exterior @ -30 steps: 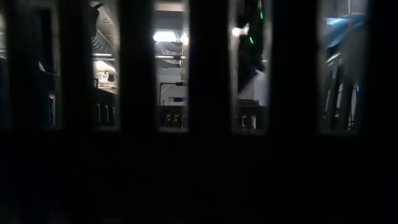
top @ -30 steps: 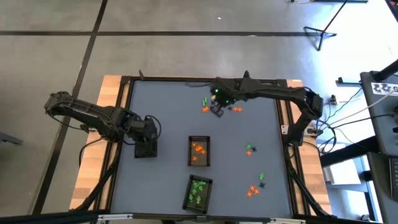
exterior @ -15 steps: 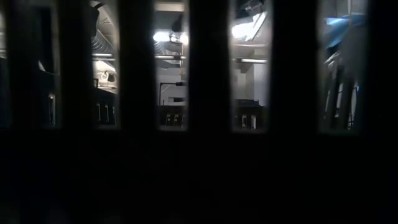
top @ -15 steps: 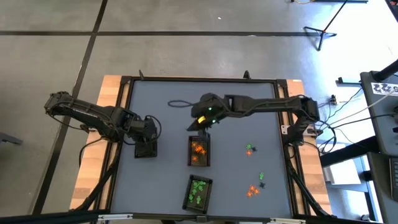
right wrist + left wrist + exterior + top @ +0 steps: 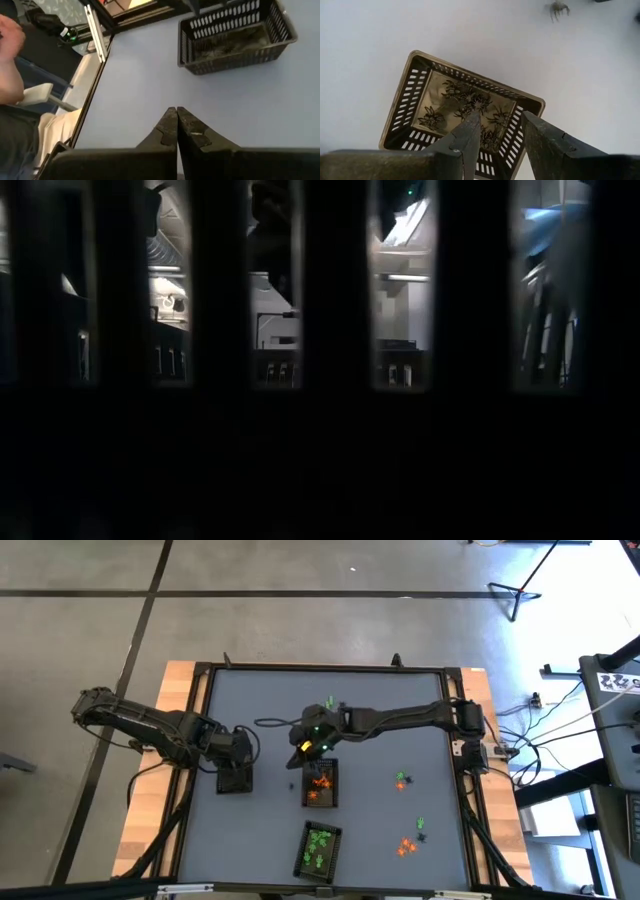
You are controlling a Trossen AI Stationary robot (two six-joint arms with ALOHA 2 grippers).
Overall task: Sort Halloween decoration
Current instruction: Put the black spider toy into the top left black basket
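The Halloween decoration is split up. Orange trinkets lie in a dark tray (image 5: 320, 783), green ones in a tray (image 5: 318, 848) near the front edge, and black ones in a third tray (image 5: 462, 112). Loose pieces lie at the far middle (image 5: 330, 703) and on the right (image 5: 401, 780) (image 5: 405, 845). My left gripper (image 5: 502, 127) stands open, pointing down over the black-trinket tray (image 5: 235, 780). My right gripper (image 5: 296, 753) (image 5: 176, 116) is shut, slanting down by the orange tray's far left corner. Nothing shows between its fingertips.
A raised dark frame (image 5: 200, 720) runs round the grey table top. In the right wrist view, a person's hand (image 5: 10, 37) shows beyond the table's left edge. The low view is blocked by dark slats (image 5: 330, 290) close in front of the camera.
My right gripper has swung from the loose trinkets at the table's far side toward the near left, ending by the orange tray's far left corner. It kept about the same height and tipped from pointing down to a flatter slant, and stayed shut.
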